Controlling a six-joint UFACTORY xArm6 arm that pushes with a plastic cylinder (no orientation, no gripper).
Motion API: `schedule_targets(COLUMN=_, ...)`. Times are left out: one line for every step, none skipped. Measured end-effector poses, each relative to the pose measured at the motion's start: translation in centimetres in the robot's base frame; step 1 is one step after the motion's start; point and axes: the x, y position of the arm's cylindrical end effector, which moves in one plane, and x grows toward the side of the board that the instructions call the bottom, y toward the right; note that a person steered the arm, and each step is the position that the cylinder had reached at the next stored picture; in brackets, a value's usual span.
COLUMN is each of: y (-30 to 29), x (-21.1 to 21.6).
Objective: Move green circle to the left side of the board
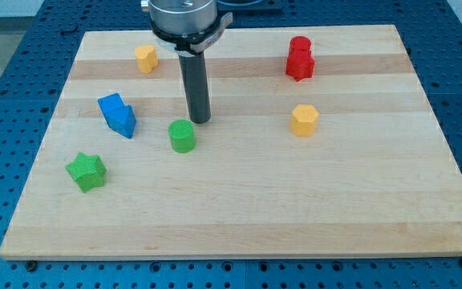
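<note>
The green circle point(182, 136) is a short green cylinder standing left of the board's middle. My tip point(200, 120) rests on the board just to the upper right of it, a small gap away, not clearly touching. The dark rod rises from the tip to the arm's mount at the view's top.
A green star point(86, 171) lies at the lower left. A blue block point(118, 115) lies left of the green circle. A small yellow block point(145, 58) sits at the upper left, a red block point(299, 59) at the upper right, a yellow hexagon point(304, 120) right of middle. The wooden board point(239, 217) fills most of the view.
</note>
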Motion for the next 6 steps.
schedule_targets(y=-1.3, x=1.7)
schedule_targets(y=-3.4, x=3.3)
schedule_targets(y=-5.2, x=4.9)
schedule_targets(y=-5.0, x=6.1)
schedule_targets(y=-1.4, x=6.1)
schedule_targets(y=-0.3, x=7.3)
